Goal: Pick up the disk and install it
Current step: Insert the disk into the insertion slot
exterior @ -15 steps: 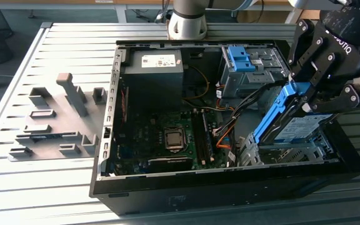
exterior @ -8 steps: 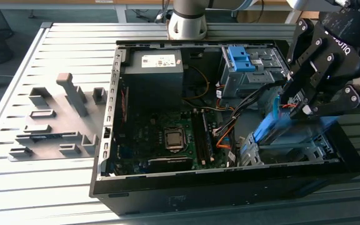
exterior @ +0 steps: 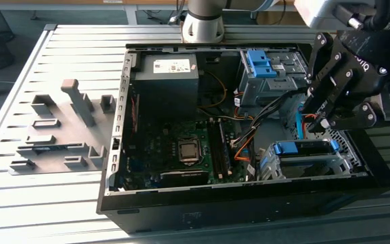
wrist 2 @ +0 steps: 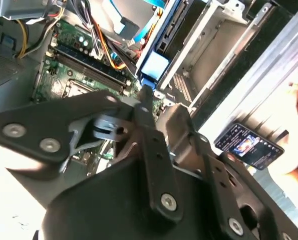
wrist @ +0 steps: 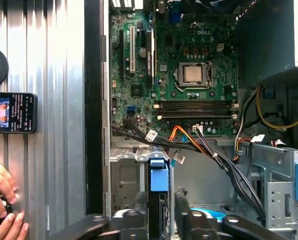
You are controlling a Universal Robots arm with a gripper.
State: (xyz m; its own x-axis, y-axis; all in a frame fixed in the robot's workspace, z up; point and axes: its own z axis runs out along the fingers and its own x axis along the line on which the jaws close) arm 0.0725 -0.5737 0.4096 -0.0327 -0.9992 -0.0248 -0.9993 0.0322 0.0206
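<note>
The disk [wrist: 159, 186] stands on edge, a thin slab with a blue plastic end, and my gripper [wrist: 159, 212] is closing on it with one black finger [wrist: 137, 210] on each side. In the exterior view the gripper [exterior: 319, 121] hangs over the case's right side, with the disk's blue rail [exterior: 299, 121] showing just beside the fingers, above the metal drive cage [exterior: 296, 166]. In the second wrist view the disk [wrist 2: 161, 47] runs away from the fingers toward the empty cage bay [wrist 2: 209, 55]. Most of the disk's flat face is hidden.
The open black computer case [exterior: 249, 195] lies on a slatted metal table [exterior: 59, 203]. Inside are a black power supply [exterior: 166, 76], a motherboard [exterior: 181, 147], cable bundles [exterior: 266, 114] and blue brackets [exterior: 259, 62] [exterior: 304, 148]. A grey fixture [exterior: 59, 132] lies at the exterior view's left. A phone [wrist: 11, 112] and a person's hand [wrist: 1, 202] are beside the case.
</note>
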